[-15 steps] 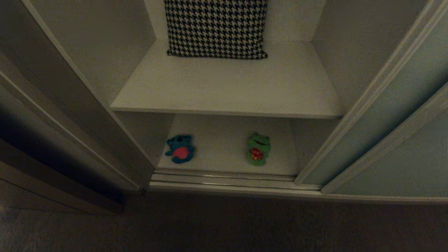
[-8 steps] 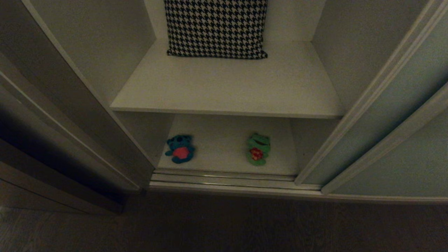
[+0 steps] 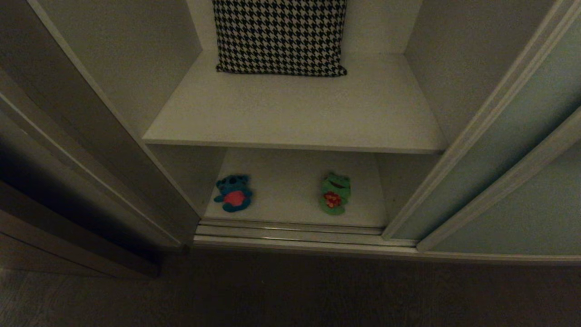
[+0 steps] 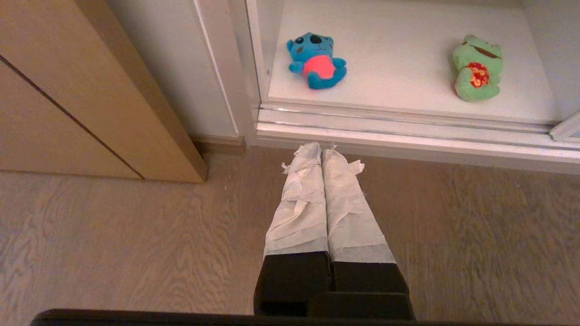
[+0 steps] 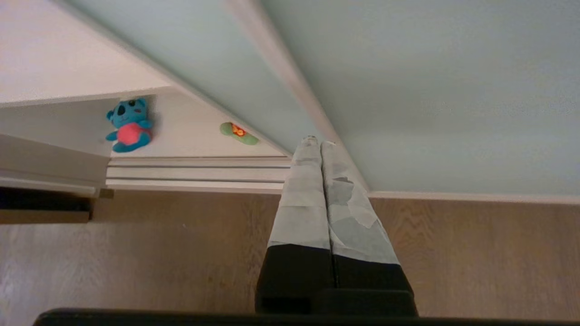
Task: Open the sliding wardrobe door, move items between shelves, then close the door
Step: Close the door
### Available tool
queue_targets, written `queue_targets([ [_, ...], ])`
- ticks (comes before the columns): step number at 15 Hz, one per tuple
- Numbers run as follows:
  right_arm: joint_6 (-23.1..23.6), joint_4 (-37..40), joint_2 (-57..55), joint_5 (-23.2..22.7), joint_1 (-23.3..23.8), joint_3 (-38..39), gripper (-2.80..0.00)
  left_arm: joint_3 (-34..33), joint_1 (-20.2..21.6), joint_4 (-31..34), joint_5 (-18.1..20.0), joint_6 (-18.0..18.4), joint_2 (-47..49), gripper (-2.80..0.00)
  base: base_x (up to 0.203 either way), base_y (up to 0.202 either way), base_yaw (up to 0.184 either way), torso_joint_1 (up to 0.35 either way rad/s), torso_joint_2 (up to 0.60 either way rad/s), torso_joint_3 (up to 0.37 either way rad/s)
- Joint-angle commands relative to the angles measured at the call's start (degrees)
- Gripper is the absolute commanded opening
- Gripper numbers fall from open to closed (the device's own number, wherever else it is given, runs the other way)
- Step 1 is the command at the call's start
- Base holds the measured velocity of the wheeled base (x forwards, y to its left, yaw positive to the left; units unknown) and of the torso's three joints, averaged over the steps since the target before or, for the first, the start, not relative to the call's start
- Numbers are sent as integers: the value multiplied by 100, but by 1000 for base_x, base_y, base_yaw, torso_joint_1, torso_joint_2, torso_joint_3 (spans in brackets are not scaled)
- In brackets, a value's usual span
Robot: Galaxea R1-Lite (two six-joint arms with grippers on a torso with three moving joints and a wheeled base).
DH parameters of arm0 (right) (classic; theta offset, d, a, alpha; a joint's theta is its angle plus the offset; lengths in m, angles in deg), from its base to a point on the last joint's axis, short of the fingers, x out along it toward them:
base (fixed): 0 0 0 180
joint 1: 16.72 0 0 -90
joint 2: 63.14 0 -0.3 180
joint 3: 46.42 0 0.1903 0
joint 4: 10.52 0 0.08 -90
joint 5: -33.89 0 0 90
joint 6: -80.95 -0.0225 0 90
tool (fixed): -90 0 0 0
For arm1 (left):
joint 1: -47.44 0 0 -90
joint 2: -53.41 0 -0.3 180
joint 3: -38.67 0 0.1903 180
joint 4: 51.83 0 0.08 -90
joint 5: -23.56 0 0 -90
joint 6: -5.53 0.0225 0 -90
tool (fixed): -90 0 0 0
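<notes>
Now, from the head camera, the sliding wardrobe door (image 3: 508, 172) stands open on the right; the blue bear (image 3: 233, 193) and green frog (image 3: 335, 193) lie apart on the lower shelf (image 3: 286, 190), the houndstooth cushion (image 3: 280, 36) on the upper shelf (image 3: 295, 113). The left wrist camera shows the left gripper (image 4: 322, 151) pressed closed, empty, over the wooden floor (image 4: 113, 244). The right wrist camera shows the right gripper (image 5: 318, 141) closed, empty, near the door frame.

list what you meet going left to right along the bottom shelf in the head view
white wardrobe side panel → small teal-blue plush bear with a red belly → green plush frog in red patterned clothing → pale grey-green sliding wardrobe door
</notes>
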Motion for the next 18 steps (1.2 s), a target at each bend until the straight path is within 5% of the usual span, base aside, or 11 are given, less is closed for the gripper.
queue_targets([
  [1, 10, 3, -365, -8, -162, -202, -280, -1, 0, 1, 1, -3, 5, -280, 0, 0, 0, 0, 0, 0],
  [18, 2, -533, -650, 145, -471, -325, -280, -1, 0, 1, 1, -3, 7, -280, 0, 0, 0, 0, 0, 0],
])
